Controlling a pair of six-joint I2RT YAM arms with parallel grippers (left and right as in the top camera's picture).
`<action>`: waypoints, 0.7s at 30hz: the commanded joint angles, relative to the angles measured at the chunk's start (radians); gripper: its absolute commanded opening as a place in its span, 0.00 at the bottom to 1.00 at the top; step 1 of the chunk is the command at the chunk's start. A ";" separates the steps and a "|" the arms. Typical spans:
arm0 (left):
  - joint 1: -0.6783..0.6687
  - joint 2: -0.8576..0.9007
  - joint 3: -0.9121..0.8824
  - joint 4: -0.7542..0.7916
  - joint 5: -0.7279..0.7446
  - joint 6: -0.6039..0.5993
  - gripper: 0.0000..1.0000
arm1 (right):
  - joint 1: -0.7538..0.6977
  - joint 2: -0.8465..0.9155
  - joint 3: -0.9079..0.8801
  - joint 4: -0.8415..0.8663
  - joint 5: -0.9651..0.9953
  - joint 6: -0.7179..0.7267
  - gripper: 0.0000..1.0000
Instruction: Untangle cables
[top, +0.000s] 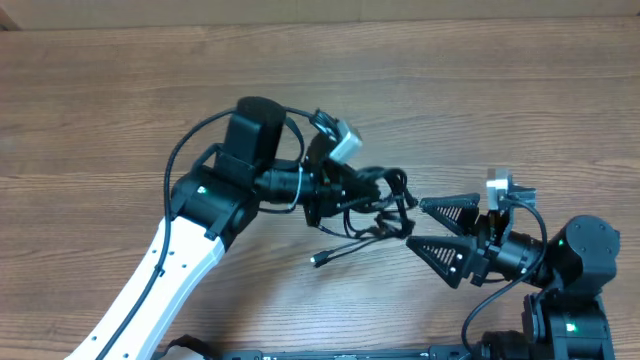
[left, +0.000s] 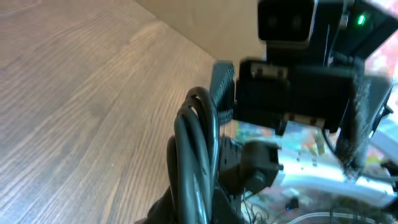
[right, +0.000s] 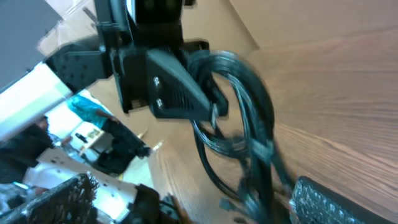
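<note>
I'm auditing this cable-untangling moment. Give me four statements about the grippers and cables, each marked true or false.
1. The left gripper is shut on the cables. True.
2. The right gripper is clamped on the cables. False: its jaws stand wide open next to the bundle.
3. The cables lie in separate straight lines. False: they are bunched in one tangle at the left gripper.
4. One cable end trails out of the bundle over the wooden table. True.
</note>
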 joint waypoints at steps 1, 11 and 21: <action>0.027 -0.011 0.013 0.065 0.091 -0.076 0.04 | -0.001 -0.004 0.005 -0.043 0.017 -0.165 0.99; 0.034 -0.011 0.013 0.198 0.228 -0.141 0.04 | -0.001 -0.004 0.005 -0.089 0.018 -0.262 0.99; 0.034 -0.011 0.013 0.224 0.295 -0.161 0.04 | -0.001 -0.004 0.005 -0.092 0.016 -0.266 0.72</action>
